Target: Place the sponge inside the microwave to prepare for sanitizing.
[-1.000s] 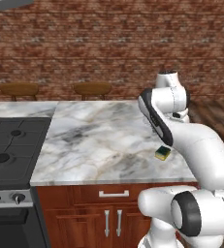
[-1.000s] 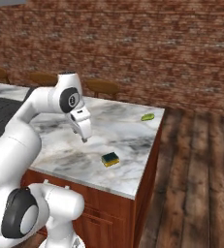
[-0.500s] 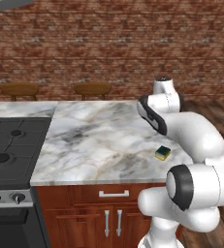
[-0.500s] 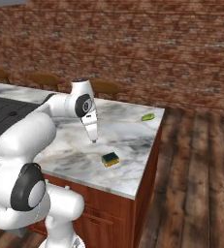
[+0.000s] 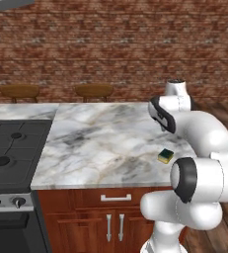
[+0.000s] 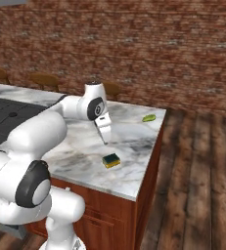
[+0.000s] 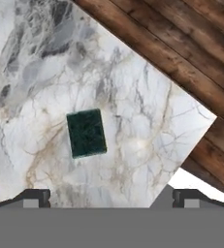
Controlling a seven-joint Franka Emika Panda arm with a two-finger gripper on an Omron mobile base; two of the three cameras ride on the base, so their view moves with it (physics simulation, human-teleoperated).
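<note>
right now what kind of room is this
Most likely a home kitchen, rendered in simulation: a marble counter over wooden cabinets, a black stove beside it, and a sponge lying on the counter. Brick wall and wooden stools stand behind.

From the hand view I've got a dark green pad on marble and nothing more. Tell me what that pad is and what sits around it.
Observer: It's the sponge, green on top, yellow underneath, lying flat near the counter's end.
Operator: Say how the gripper stands to it.
Observer: The gripper hangs above and just behind it, jaws open, nothing held.
Operator: Name anything else on that counter.
Observer: A small green object lies near the far corner, apart from the sponge.
</note>
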